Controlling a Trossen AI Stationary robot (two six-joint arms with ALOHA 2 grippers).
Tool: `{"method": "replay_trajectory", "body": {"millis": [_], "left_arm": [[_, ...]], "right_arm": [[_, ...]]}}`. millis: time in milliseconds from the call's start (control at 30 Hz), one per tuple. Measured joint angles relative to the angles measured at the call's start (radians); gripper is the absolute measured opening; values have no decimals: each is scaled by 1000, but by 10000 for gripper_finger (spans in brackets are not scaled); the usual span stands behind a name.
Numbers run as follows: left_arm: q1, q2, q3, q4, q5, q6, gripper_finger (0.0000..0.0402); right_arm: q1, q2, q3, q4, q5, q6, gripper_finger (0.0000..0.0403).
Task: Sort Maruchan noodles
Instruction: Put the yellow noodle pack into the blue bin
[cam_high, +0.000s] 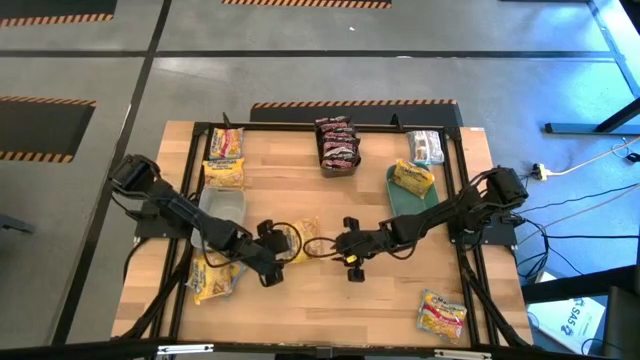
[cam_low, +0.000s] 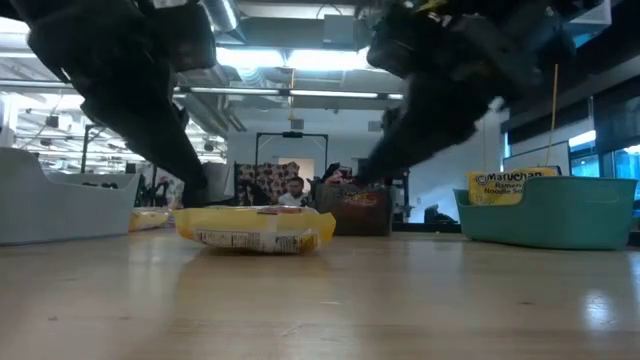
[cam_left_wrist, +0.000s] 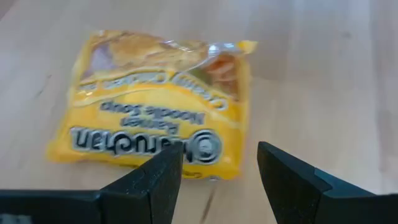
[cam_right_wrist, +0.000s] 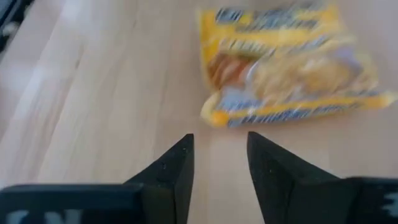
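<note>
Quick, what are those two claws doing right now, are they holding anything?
Left gripper: open, empty, facing a yellow noodle packet.
Right gripper: open, empty, facing that same packet.

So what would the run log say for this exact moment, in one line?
left tool: open, empty, facing yellow noodle packet | right tool: open, empty, same packet | packet: flat on table

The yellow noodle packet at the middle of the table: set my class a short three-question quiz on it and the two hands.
1. True or false: the left hand grips the yellow noodle packet.
2. Which container holds a yellow packet? A) green dish B) clear bin
3. Fill in: the right hand has its fingers ____ with nothing between them.

Key: 1 false, it is open short of the packet; 2 A; 3 apart.
</note>
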Motion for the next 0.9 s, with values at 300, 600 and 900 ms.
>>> {"method": "replay_trajectory", "body": {"millis": [300, 600, 900], "left_arm": [[-45, 87, 0, 118, -9, -16, 202], [-42, 156, 0, 212, -31, 41, 202], [-41, 147, 0, 94, -34, -24, 202]], "right_arm": [[-88, 19, 0, 120, 70, -19, 247], [-174, 139, 0, 328, 61, -104, 270], [-118, 154, 0, 269, 30, -162, 229]]}}
